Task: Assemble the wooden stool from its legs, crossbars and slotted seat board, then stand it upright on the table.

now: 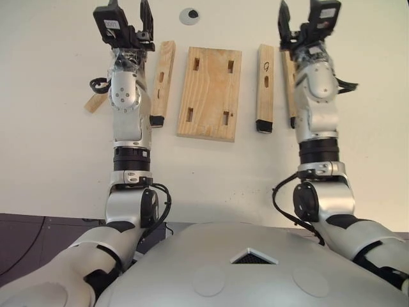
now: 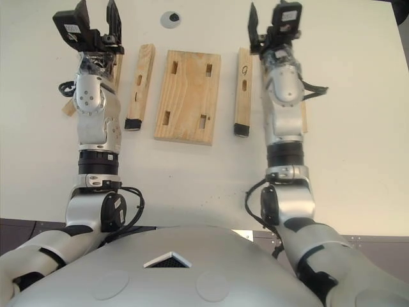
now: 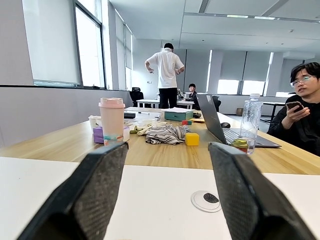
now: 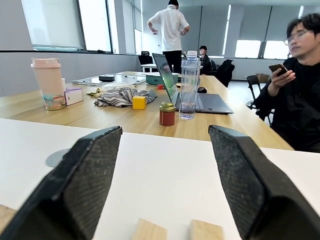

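Note:
The slotted seat board (image 1: 209,93) lies flat in the middle of the white table (image 1: 57,160). On either side of it lies a wooden leg with a black foot, one to the left (image 1: 163,80) and one to the right (image 1: 264,86). A short wooden piece (image 1: 96,102) pokes out beside my left arm, and another piece (image 2: 303,118) lies partly under my right arm. My left gripper (image 1: 128,18) hovers open beyond the left leg's far end, holding nothing. My right gripper (image 1: 303,18) is open and holding nothing, past the right leg; wood ends (image 4: 150,231) show beneath it.
A round grey cable grommet (image 1: 189,16) sits in the table beyond the board, also near my left gripper's fingers (image 3: 95,195). Behind the white table stands a wooden desk (image 3: 165,155) with a cup, laptop and bottle. Bare tabletop stretches toward me.

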Available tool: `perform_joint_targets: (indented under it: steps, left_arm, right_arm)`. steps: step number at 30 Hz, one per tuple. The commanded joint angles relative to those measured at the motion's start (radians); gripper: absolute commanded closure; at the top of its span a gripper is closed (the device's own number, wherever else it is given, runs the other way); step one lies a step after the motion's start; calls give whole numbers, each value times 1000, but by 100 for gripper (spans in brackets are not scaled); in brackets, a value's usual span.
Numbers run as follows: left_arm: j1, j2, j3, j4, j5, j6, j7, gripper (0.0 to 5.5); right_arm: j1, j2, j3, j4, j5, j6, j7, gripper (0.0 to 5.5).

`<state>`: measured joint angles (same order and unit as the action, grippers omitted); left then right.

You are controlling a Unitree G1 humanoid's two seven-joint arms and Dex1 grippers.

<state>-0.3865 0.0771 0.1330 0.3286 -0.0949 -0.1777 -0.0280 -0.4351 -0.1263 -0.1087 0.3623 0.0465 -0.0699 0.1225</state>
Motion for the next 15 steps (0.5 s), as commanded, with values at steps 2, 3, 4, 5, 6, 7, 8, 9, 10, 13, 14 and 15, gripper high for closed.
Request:
perform_joint_targets:
  steps: [2, 3, 4, 5, 6, 7, 8, 9, 10, 13, 14, 15]
  left_arm:
    - [61, 0, 14, -56, 8, 14, 30, 254]
    - [73, -1, 15, -68, 9, 17, 36, 254]
    - [86, -3, 16, -82, 11, 21, 43, 254]
    - [98, -4, 18, -96, 13, 25, 50, 254]
    - [109, -6, 19, -106, 15, 29, 55, 254]
    - [121, -7, 19, -116, 16, 33, 60, 254]
    - [133, -9, 19, -126, 18, 38, 64, 254]
    - [142, -10, 19, -134, 19, 41, 67, 254]
    - [149, -11, 19, -142, 19, 45, 70, 254]
    - [160, -13, 18, -155, 20, 53, 78, 254]
    - [160, -13, 17, -156, 20, 56, 79, 254]
    - [162, -14, 16, -160, 21, 59, 80, 254]
  right_arm:
    - [214, -143, -56, -176, 35, 55, 113, 229]
    - [253, -165, -68, -199, 42, 74, 129, 229]
    - [302, -182, -86, -229, 58, 105, 140, 229]
    - [344, -194, -102, -254, 70, 132, 150, 229]
    - [390, -203, -113, -279, 79, 156, 157, 229]
    - [431, -207, -123, -297, 86, 180, 163, 229]
    - [462, -211, -126, -309, 89, 201, 170, 229]
    - [484, -212, -130, -317, 95, 221, 171, 229]
    - [507, -212, -133, -321, 103, 248, 175, 229]
    - [563, -215, -128, -330, 128, 340, 204, 229]
    - [575, -218, -123, -335, 134, 361, 213, 229]
    - [586, -222, -117, -341, 139, 396, 224, 229]
